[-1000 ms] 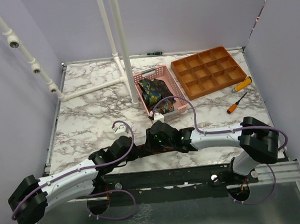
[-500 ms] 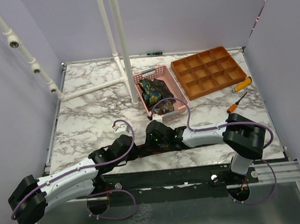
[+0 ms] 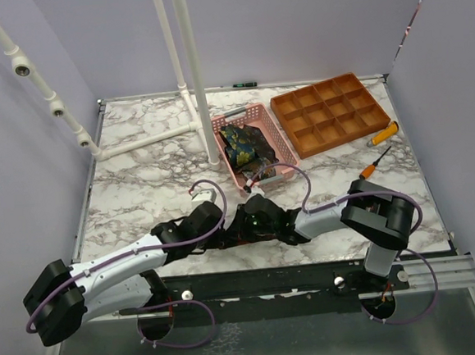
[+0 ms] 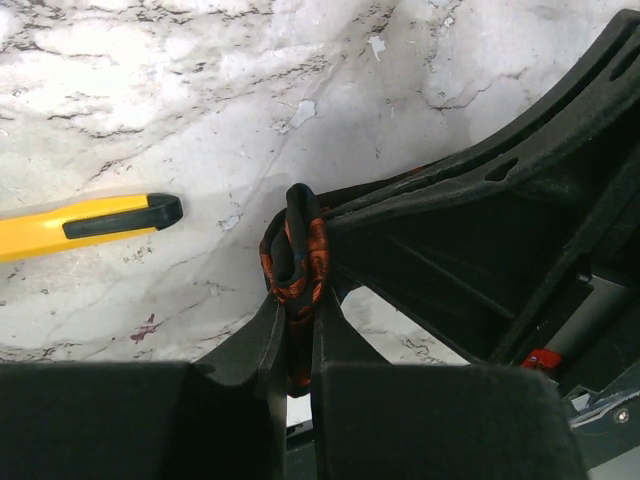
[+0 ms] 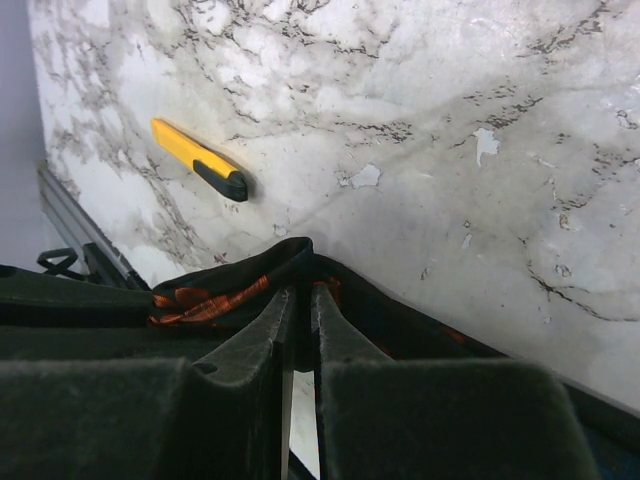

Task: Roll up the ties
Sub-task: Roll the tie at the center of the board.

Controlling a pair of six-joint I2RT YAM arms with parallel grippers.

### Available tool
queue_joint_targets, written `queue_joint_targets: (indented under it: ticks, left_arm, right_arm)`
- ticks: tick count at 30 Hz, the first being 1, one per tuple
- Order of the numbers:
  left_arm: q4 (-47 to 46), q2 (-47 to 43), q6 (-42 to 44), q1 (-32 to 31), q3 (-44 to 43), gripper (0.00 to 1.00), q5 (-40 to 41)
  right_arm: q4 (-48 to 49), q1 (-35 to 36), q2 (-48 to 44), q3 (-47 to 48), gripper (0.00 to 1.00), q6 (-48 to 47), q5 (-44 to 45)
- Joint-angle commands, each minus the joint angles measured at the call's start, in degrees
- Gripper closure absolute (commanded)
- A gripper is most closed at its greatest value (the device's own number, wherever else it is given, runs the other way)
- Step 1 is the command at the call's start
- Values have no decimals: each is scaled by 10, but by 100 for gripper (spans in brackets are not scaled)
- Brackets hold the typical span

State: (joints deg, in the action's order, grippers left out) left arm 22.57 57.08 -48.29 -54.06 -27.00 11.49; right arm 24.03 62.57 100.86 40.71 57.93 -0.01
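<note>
The left gripper [image 4: 297, 325] is clamped on a fold of the dark orange-flowered tie [image 4: 298, 250], and the right gripper [image 5: 298, 305] pinches the same tie at the table's [image 3: 139, 177] near centre edge, with both arms stretched low, converging from either side.

1. 1 pink basket [image 3: 277, 138].
2. 1 orange-patterned tie [image 4: 297, 265] outside it; the ties [image 3: 239, 147] heaped inside cannot be counted.
3. 1 orange tray [image 3: 329, 113], 12 compartments.
4. 1 orange-handled screwdriver [image 3: 381, 136] [image 3: 375, 164].
5. 1 yellow-and-black tool [image 4: 80, 222].
</note>
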Motion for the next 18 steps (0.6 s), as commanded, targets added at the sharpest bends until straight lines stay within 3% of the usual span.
queue_joint_targets:
  ticks: [1, 10, 18]
  left_arm:
    - [-20, 25, 9, -8, -51, 100, 7]
    - [-5, 89, 15, -26, -130, 100, 19]
    - [-4, 127, -9, -53, -142, 100, 64]
  right_arm:
    - [113, 0, 35, -55, 89, 39, -51]
    - [253, -3, 84, -79, 89, 51, -97]
    - [324, -3, 92, -86, 85, 58, -113]
